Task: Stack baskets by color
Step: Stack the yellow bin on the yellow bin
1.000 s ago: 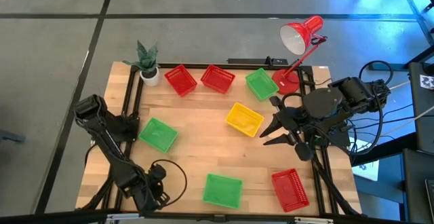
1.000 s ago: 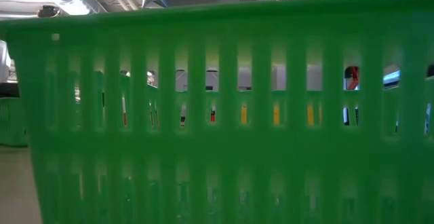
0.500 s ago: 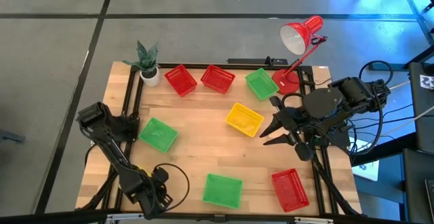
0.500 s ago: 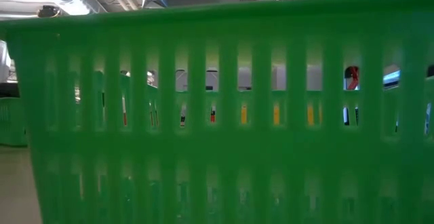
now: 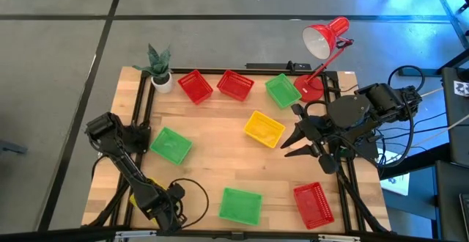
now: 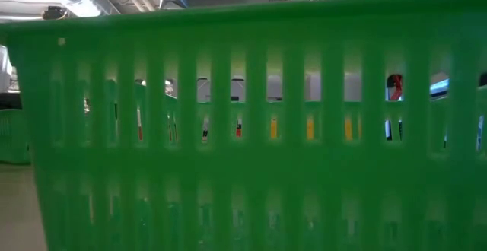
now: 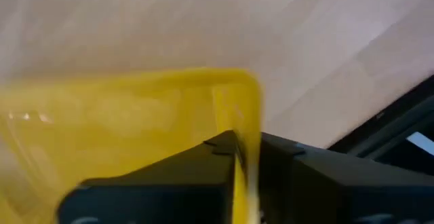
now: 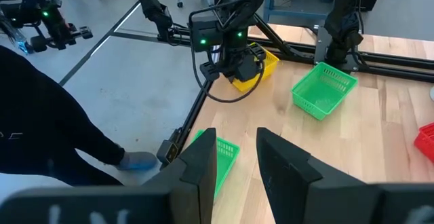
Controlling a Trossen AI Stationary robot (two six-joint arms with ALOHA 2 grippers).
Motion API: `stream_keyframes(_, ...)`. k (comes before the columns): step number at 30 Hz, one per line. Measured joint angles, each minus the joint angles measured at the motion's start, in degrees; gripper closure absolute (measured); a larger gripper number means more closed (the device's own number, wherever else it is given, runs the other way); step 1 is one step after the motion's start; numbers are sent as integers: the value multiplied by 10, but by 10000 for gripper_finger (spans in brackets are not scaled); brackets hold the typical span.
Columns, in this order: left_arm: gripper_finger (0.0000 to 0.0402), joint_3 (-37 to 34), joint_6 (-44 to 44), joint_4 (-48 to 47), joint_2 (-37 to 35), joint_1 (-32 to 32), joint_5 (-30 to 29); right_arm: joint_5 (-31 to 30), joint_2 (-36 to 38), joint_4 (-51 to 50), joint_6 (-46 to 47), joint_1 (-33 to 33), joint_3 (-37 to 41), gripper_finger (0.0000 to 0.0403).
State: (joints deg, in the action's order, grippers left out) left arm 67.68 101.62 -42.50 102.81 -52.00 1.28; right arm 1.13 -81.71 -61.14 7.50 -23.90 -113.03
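Note:
A yellow basket (image 7: pixel 122 129) sits at the table's near left corner, also seen in the right wrist view (image 8: pixel 263 62). My left gripper (image 5: pixel 167 207) points down over it and is shut on its wall. Loose on the table rest two red baskets (image 5: pixel 194 86) (image 5: pixel 235 84), a green basket (image 5: pixel 282 90), a second yellow basket (image 5: pixel 264 128), two more green baskets (image 5: pixel 170 144) (image 5: pixel 240 205) and a red basket (image 5: pixel 314 204). My right gripper (image 5: pixel 293 136) hangs open above the table's right side, holding nothing. My left gripper pinches the yellow basket's side wall near a corner (image 7: pixel 251 112), one finger (image 7: pixel 196 176) inside the basket and the other outside. The fingers come from above, pointing down. Whether the basket is off the table I cannot tell.
A red desk lamp (image 5: pixel 322 40) stands at the far right corner and a small potted plant (image 5: pixel 160 70) at the far left. The near green basket (image 6: pixel 243 129) fills the low view. Bare wood lies in the table's middle. A person's dark trouser leg shows beyond the table.
My left gripper has sunk toward the table and moved a little toward the near edge, onto the yellow basket at the near left corner.

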Motion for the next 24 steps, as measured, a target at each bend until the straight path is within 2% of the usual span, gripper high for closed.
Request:
stream_keyframes(6,400,11,-37,-18,-51,34,-10,0,0,-16,-2,0,0,298)
stream_keyframes(11,401,108,-94,-155,-83,82,-51,0,0,-53,0,0,0,298)
stream_keyframes(15,401,218,-216,-272,-81,131,-66,-1,0,-86,26,0,0,298)
stream_keyframes(18,401,274,-331,-296,-79,176,-82,-1,-1,-118,19,0,0,298)
stream_keyframes(24,401,350,-458,-309,-79,288,-104,-1,-1,-152,12,0,0,298)
